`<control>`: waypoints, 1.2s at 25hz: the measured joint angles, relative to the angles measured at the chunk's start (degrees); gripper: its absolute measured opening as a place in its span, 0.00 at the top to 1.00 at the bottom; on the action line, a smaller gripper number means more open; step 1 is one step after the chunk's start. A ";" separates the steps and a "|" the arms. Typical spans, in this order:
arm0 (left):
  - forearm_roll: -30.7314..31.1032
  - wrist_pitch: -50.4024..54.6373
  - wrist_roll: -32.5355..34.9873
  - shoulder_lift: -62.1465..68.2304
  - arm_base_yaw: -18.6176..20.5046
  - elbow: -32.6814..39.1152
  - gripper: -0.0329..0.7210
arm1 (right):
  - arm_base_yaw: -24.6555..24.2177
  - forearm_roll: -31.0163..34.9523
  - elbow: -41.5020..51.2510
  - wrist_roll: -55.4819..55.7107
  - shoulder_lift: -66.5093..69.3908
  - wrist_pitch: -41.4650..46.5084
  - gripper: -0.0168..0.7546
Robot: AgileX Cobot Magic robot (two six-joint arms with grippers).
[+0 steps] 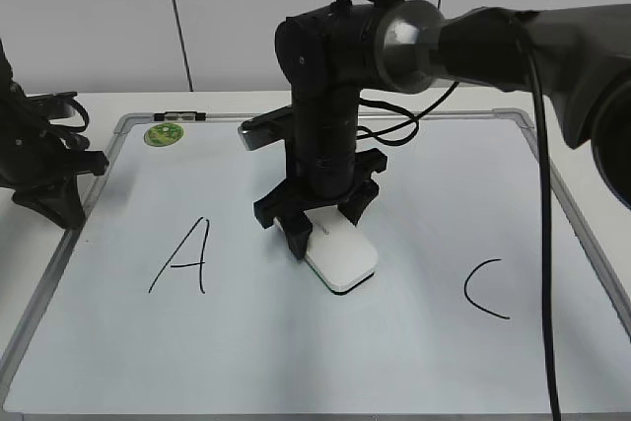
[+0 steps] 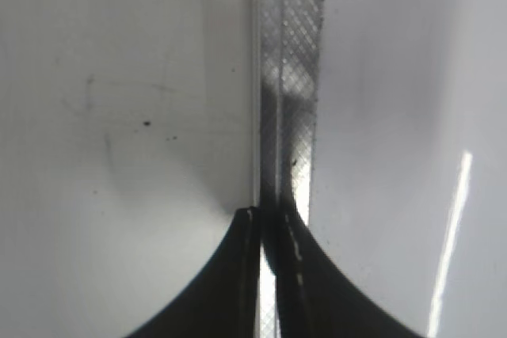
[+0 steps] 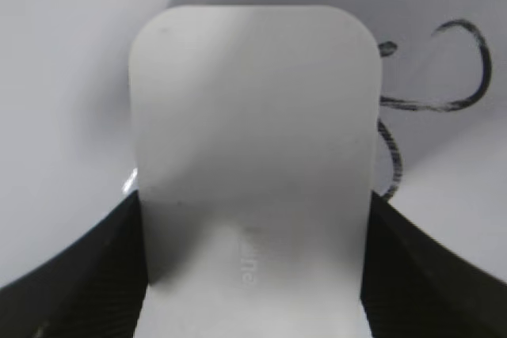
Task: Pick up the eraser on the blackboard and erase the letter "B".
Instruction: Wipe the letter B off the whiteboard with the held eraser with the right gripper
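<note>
Eraser (image 1: 341, 258) first: we see a white oblong block with rounded corners, its top smooth and matte, with faint grey print near the end held by the right end effector (image 1: 314, 227). A thin dark edge shows under it on the near side. It lies flat on the whiteboard (image 1: 414, 362), roughly in the middle, between the black "A" (image 1: 183, 258) on the left and the black "C" (image 1: 485, 289) on the right. The right end effector comes down from above and pinches the eraser, one finger against each long side; in the right wrist view the dark fingers (image 3: 79, 267) press both flanks of the block. In that view we also see part of the letter "B" (image 3: 444, 77), its black curved strokes showing just beside the eraser's edge, the rest hidden under the block.

The left end effector (image 2: 269, 219) sits at the board's left rim, well apart from the eraser, its jaws pressed together over the grey frame strip (image 2: 289, 77). A small round green magnet (image 1: 164, 133) rests near the top-left corner, near the frame. We see open white surface all around the eraser: wide bare board toward the near edge, and free space on both sides before the "A" and "C". The board rests on a white worktop (image 1: 89, 101)
</note>
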 joint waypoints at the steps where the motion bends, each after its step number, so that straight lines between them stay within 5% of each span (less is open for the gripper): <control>1: 0.00 -0.10 0.00 0.00 0.00 0.00 0.93 | -0.02 -1.27 0.00 1.07 0.00 0.00 0.29; 8: 0.00 -0.10 0.00 0.00 0.00 0.00 0.93 | -1.46 -11.32 0.00 6.52 0.00 0.00 0.29; 18: 0.08 -0.10 0.00 0.00 0.00 0.00 0.93 | -8.00 -11.73 -0.05 7.64 0.00 0.00 0.29; 30: 0.21 -0.10 0.00 0.00 0.00 0.00 0.93 | -1.63 -7.60 -1.14 5.46 1.18 -0.44 0.29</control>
